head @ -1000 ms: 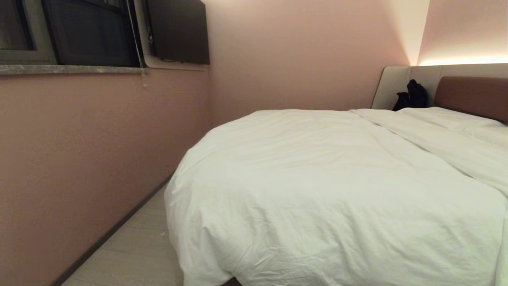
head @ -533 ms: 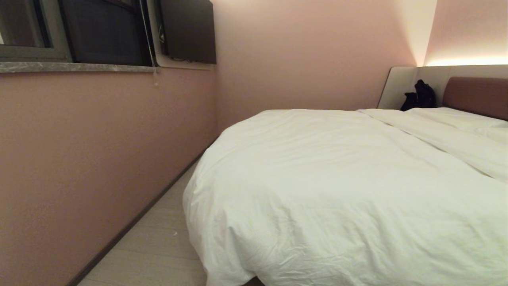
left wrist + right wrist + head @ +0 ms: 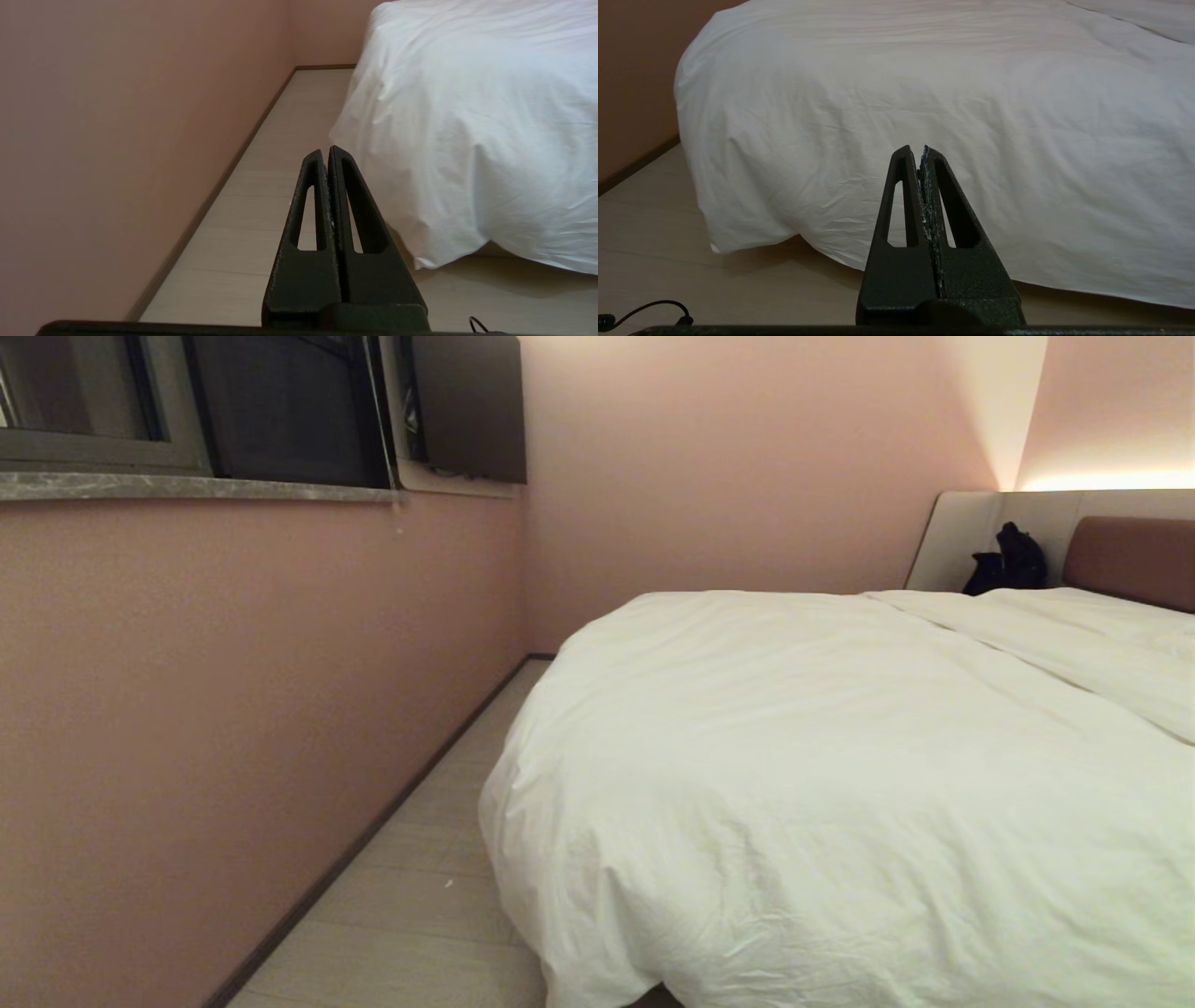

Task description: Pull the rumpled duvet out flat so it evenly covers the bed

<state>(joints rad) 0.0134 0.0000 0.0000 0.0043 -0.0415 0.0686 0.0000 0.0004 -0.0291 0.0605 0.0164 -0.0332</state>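
The puffy white duvet (image 3: 803, 775) lies over the bed, its near corner drooping toward the floor. A brown padded headboard (image 3: 1130, 560) of the bed shows at the far right. Neither arm is in the head view. My left gripper (image 3: 325, 151) is shut with nothing in it, held above the floor just left of the hanging duvet (image 3: 472, 130) corner. My right gripper (image 3: 915, 150) is shut and empty too, pointing at the duvet's (image 3: 952, 107) draped foot side, apart from it.
A pink wall (image 3: 233, 709) runs close along the bed's left side, leaving a narrow strip of pale wood floor (image 3: 420, 915). Window sill (image 3: 187, 485) and dark screen (image 3: 467, 406) hang above. A black object (image 3: 1008, 560) sits by the headboard. A thin cable (image 3: 644, 311) lies on the floor.
The whole head view has shifted: bed and wall slide rightward in the picture, showing more floor along the wall. The camera moved; the duvet itself lies as before.
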